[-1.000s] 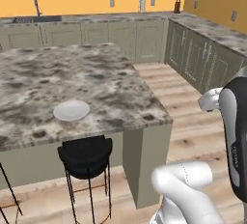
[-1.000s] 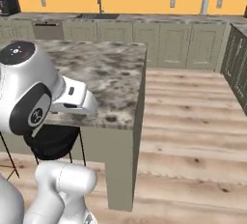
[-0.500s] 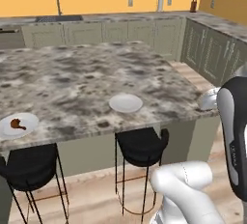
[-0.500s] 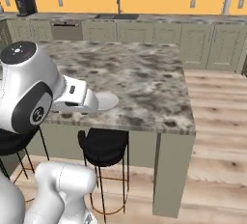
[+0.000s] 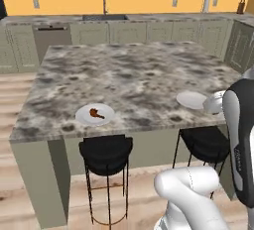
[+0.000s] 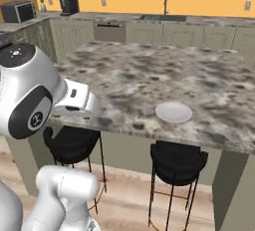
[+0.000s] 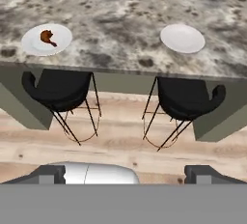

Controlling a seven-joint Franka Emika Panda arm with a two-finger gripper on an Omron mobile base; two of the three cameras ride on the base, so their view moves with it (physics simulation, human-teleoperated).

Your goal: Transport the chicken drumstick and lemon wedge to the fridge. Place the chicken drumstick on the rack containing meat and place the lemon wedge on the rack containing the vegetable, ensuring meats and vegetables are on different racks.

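The chicken drumstick (image 7: pixel 47 36) is a small brown piece on a white plate (image 7: pixel 34 44) near the front edge of the marble island, upper left in the hand view. The left base view shows the same drumstick (image 5: pixel 95 113) on its plate (image 5: pixel 82 117). A second white plate (image 7: pixel 182 38) (image 5: pixel 191 100) (image 6: pixel 173 112) lies further right and looks bare. The lemon wedge and the fridge are out of view. My gripper (image 7: pixel 126 175) hangs open in front of the island, well short of both plates, with nothing between its fingertips (image 7: pixel 52 172).
Two black stools (image 7: pixel 60 89) (image 7: pixel 188 97) stand under the island's overhang (image 5: pixel 124 135), over a wooden floor. Cabinets and a sink (image 5: pixel 105 16) line the back wall. A microwave (image 6: pixel 17 12) and a coffee machine (image 6: pixel 68 3) sit on the left counter.
The base has moved, so the whole scene has shifted: the island now faces me squarely and the plate with the drumstick has come into view. The gripper has stayed open.
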